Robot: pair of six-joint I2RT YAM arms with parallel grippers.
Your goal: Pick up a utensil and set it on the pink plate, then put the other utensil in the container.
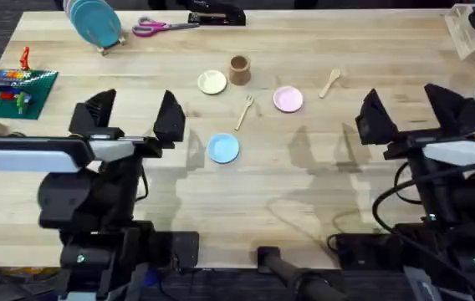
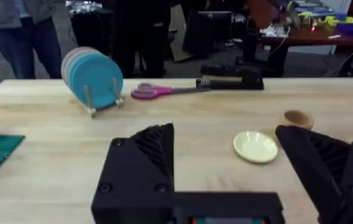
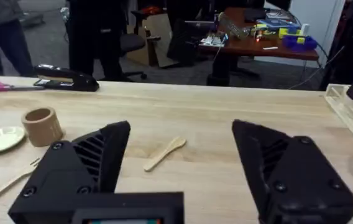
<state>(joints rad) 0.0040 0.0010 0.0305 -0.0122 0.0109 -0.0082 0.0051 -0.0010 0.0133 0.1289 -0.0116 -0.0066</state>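
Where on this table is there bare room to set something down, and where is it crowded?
Bare wood runs between the round blue plate and the near edge, between both open grippers. Another patch lies behind the pale wooden spoon. It is crowded around the brown cylindrical cup, yellow plate, wooden fork and pink plate.

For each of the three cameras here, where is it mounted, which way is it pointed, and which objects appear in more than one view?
Overhead: above the arm bases, looking down and forward at the table; left gripper and right gripper both open.
Left wrist: low, facing the far edge; own fingers frame the yellow plate.
Right wrist: low, facing likewise; spoon ahead.
Shared: the cup, in both wrist views.
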